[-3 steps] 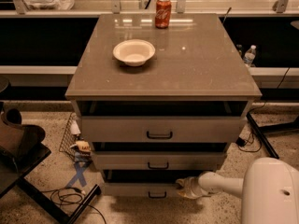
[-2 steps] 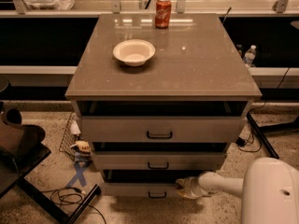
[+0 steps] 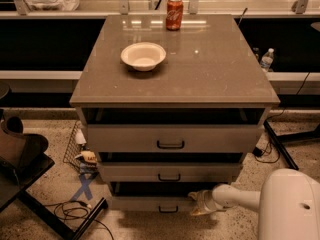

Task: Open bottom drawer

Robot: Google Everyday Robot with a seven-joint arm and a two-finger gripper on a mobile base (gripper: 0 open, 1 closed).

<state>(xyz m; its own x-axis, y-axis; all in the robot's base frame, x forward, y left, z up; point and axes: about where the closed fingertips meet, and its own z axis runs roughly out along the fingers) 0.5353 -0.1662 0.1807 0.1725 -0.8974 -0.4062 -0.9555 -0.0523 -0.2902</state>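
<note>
**Gripper low beside the bottom drawer, right of its handle**

The shallow grey bottom drawer (image 3: pixel 136 204) is the lowest of three in the brown-topped cabinet (image 3: pixel 215 74). It sits at floor level on the near face and looks shut or barely out. Its small black bar handle (image 3: pixel 168 209) is at the centre of the front.

To do this step well, the pale two-finger gripper (image 3: pixel 199 204) should shift left until it is centred on that handle and take it squarely. It should then pull straight toward the near side, level with the floor, so the drawer does not skew or bind.

The gripper is low, just beside the right part of the drawer front, right of the handle. It is mostly open and still opening. The white arm (image 3: pixel 235 196) reaches in from the near right, roughly horizontal and close to the floor, out of the rounded white robot body (image 3: pixel 292 206)
</note>
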